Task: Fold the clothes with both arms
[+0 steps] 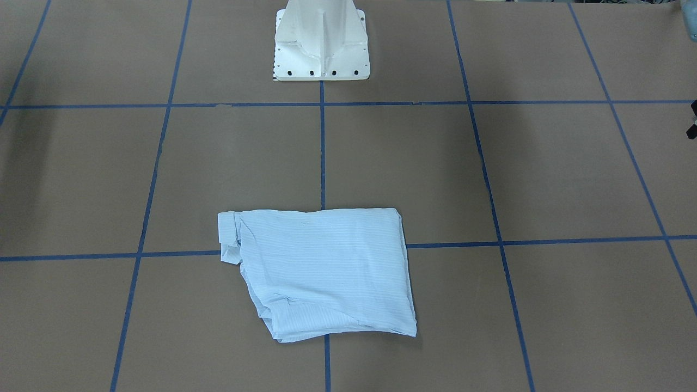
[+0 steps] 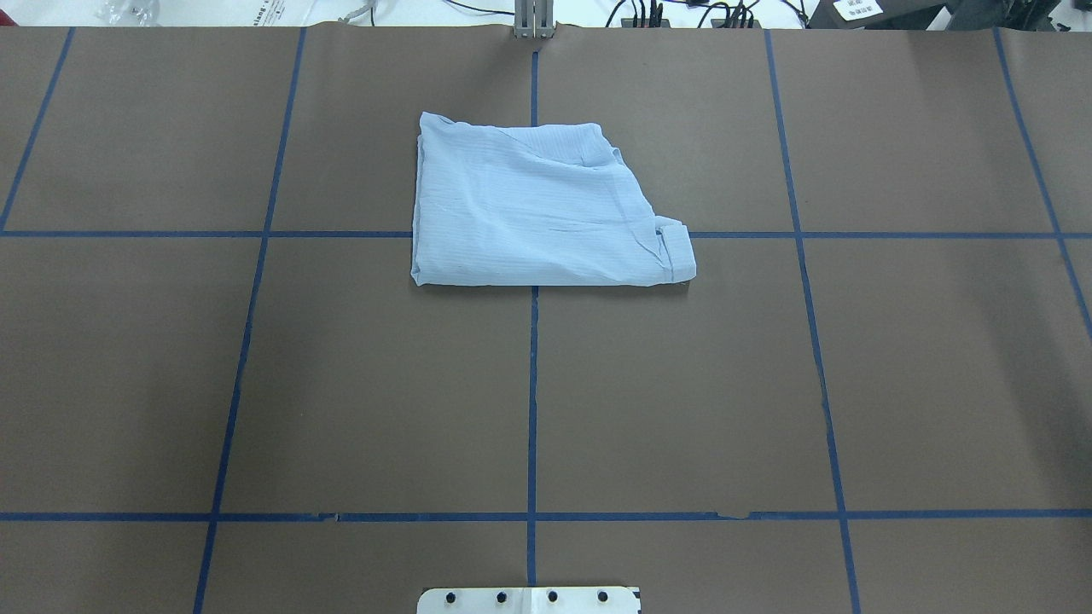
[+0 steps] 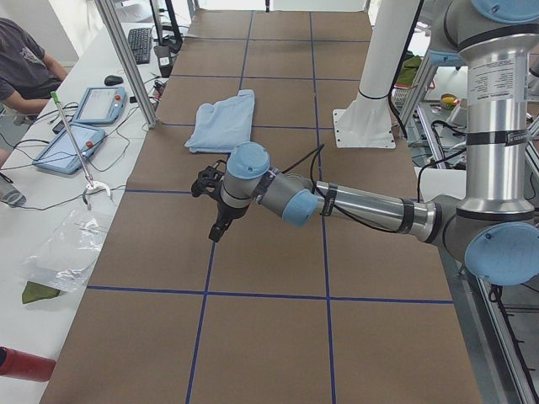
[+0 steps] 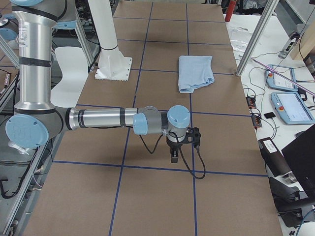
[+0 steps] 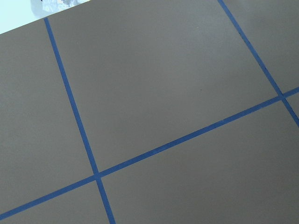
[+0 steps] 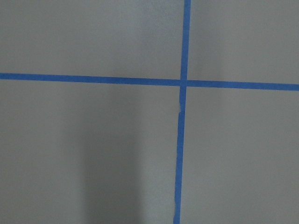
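**Folded shirt far out, arms wide apart**

Nearest me is the white pedestal [image 2: 529,599]. Brown surface [image 2: 682,384] gridded with blue tape [image 2: 532,384] stretches beyond. The left pincer [image 3: 216,229] and right pincer [image 4: 174,156] hang over opposite ends; whether they are parted or closed, I cannot tell. Farthest, the folded shirt [image 2: 529,213] lies flat and centred, well apart from both.
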`<action>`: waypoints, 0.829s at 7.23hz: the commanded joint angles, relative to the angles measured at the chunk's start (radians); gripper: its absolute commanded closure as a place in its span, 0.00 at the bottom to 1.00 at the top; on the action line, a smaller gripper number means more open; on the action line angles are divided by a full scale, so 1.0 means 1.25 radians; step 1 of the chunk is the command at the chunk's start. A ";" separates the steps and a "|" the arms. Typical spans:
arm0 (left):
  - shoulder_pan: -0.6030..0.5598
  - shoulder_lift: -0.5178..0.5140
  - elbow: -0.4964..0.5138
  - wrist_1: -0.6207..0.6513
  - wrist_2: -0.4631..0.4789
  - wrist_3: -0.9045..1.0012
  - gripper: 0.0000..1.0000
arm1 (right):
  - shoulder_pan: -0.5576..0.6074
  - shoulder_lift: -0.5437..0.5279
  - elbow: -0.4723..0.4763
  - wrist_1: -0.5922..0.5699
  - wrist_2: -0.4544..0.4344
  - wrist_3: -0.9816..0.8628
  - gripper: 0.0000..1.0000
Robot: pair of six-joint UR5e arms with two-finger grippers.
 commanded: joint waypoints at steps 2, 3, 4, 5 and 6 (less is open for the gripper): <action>0.001 0.008 0.083 -0.009 0.003 0.001 0.00 | -0.001 -0.014 -0.010 0.029 0.000 0.000 0.00; -0.002 0.008 0.103 -0.009 0.002 0.002 0.00 | -0.001 -0.013 -0.013 0.029 0.001 0.003 0.00; -0.007 0.008 0.106 -0.009 -0.001 0.002 0.00 | -0.001 -0.017 -0.013 0.029 0.002 0.003 0.00; -0.028 0.007 0.102 -0.008 -0.001 0.001 0.00 | -0.001 -0.017 -0.013 0.030 -0.001 0.003 0.00; -0.054 0.002 0.098 -0.003 -0.003 0.001 0.00 | -0.001 -0.017 -0.021 0.030 -0.006 0.003 0.00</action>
